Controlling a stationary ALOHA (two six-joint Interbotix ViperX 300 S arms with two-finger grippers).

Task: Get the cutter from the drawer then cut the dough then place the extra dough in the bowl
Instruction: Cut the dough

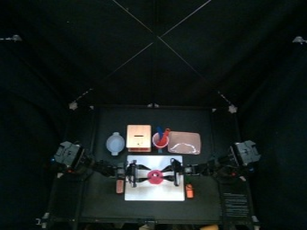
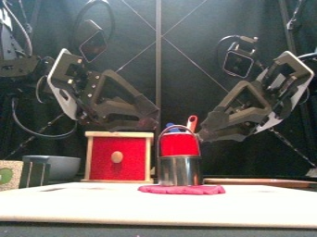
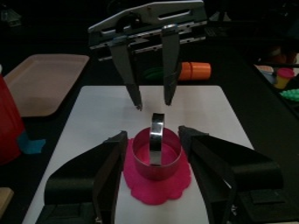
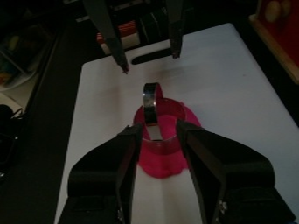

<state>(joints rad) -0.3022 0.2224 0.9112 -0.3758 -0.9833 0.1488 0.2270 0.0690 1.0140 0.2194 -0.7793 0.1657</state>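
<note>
Cutter [image 3: 156, 147] stands upright on the dough [image 3: 158, 181], wire handle up, approx. centre of the white cutting board [image 3: 222, 114]. The board lies at the near middle of the table [image 1: 210, 135]. Dough is a flat red-pink disc w/ a wavy edge, showing all round the cutter's base.

L end effector [image 3: 156, 137] comes in from the left, low over the board, jaws wide open. In its wrist view the cutter sits btwn the jaw tips w/ a gap on either side; no contact seen, nothing held. R end effector [image 4: 163, 129] comes in from the right, facing it, jaws also open and holding nothing. Seen from the L wrist, its tips hang just above and beyond the cutter's handle. The two end effectors point at each other across the cutter, near it on either side, apart from one another.

Far side of the board, in a row left to right:
- blue-grey bowl [image 1: 115, 142], well apart from the dough
- wooden box [image 1: 138, 136], red drawer front toward the near side
- red cup [image 1: 160, 139] w/ toy knives, one blue and one red, sticking out; in the front view it stands right behind the cutter
- pink tray [image 1: 184, 141]

Small orange toy [image 3: 195, 68] lies on the table just off the board's right edge.
</note>
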